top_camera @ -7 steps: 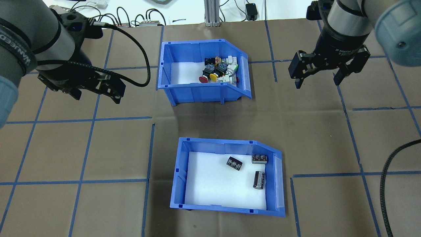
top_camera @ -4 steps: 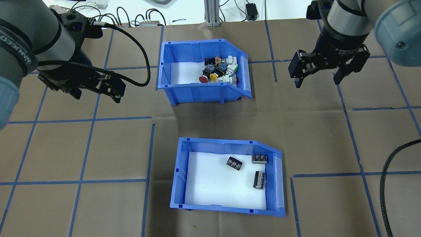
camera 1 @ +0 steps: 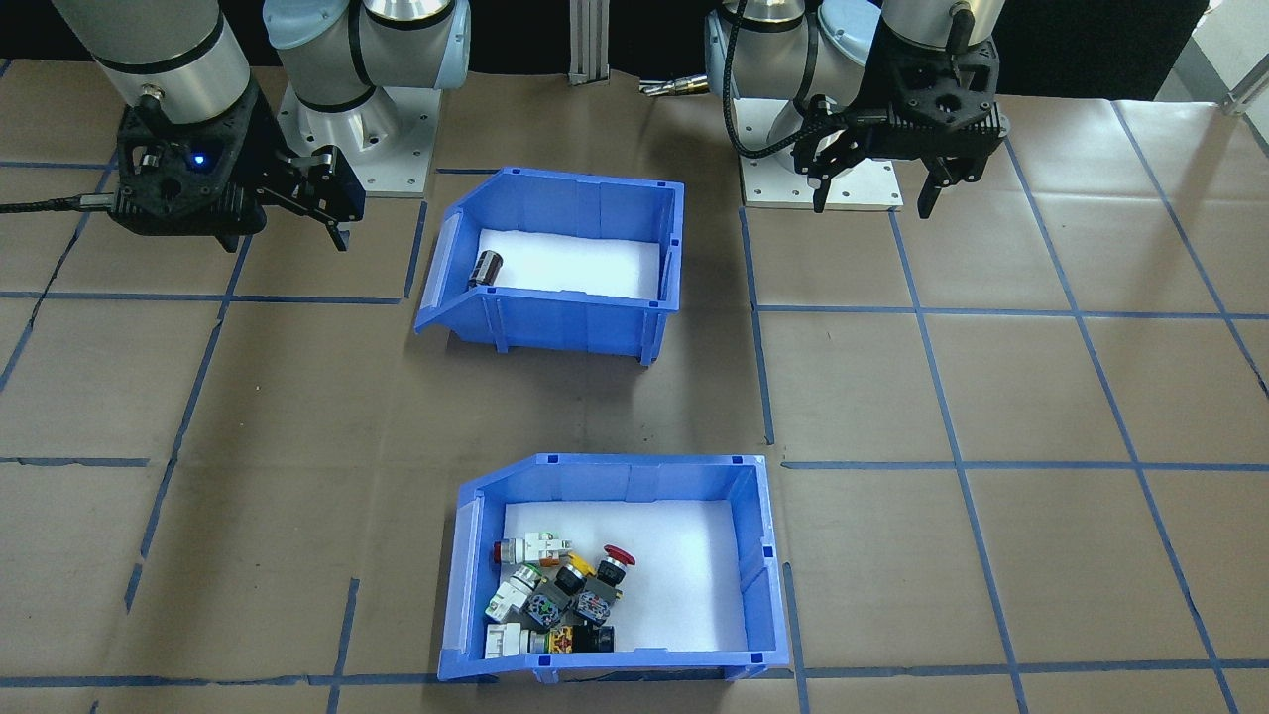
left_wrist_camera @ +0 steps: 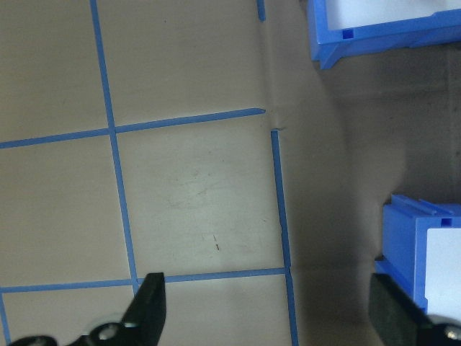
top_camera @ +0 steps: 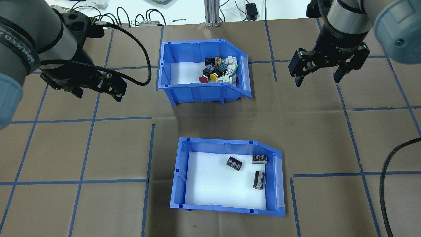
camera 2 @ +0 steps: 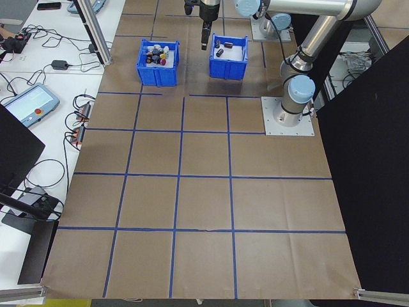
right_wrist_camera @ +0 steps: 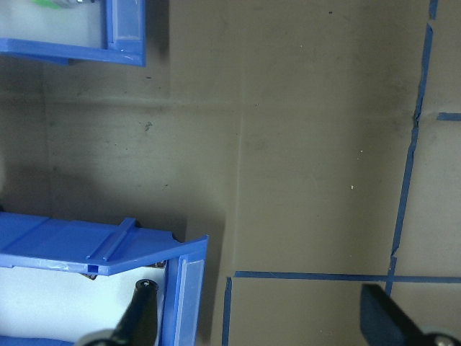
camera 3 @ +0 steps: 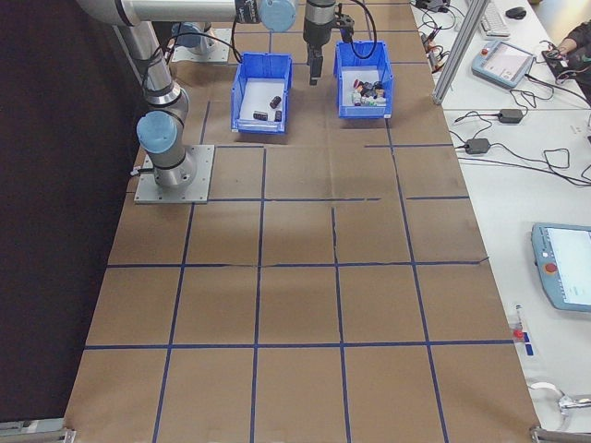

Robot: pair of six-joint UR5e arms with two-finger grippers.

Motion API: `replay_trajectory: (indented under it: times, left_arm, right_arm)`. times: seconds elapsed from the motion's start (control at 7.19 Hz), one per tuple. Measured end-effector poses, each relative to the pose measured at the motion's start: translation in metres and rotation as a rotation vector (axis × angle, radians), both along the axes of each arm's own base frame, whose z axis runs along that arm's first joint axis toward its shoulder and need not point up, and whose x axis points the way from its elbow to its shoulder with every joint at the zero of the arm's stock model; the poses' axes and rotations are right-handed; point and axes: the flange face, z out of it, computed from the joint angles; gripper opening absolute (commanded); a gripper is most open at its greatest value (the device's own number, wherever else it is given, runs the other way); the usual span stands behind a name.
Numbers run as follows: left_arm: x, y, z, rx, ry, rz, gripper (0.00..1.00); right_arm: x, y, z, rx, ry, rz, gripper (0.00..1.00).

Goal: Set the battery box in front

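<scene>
we see the blue plastic open-top battery box [top_camera: 227, 177] sitting nearer the robot than the blue plastic switch bin [top_camera: 202, 70], between both empty, wide-open grippers, left gripper [top_camera: 98, 90] and right gripper [top_camera: 320, 74], neither clearly closer.

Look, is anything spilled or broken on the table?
Nothing stands out. The blue plastic battery box sits upright with its dark cylindrical batteries inside, and the blue plastic bin of colourful push-buttons is upright too. Both grippers are open and empty.
</scene>
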Motion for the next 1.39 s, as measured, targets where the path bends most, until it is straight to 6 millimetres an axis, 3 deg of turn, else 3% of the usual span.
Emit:
replay_trajectory:
  times: [0.42,0.83,1.11,1.39]
  left_arm:
    - [-0.002,0.004,0.002,-0.009,0.012,0.127,1.0]
    - [-0.012,0.029,0.004,-0.003,0.071,0.421,1.0]
    - [-0.02,0.068,-0.011,0.037,0.139,0.644,0.99]
    - [-0.04,0.123,-0.035,0.079,0.186,0.921,0.99]
  right_arm:
    - [0.001,-0.008,0.0,0.001,-0.009,0.095,1.0]
    - [0.011,-0.052,0.007,-0.017,-0.024,0.303,1.0]
    - [0.052,-0.094,0.001,-0.045,-0.03,0.545,1.0]
    - [0.122,-0.128,-0.01,-0.06,-0.029,0.831,1.0]
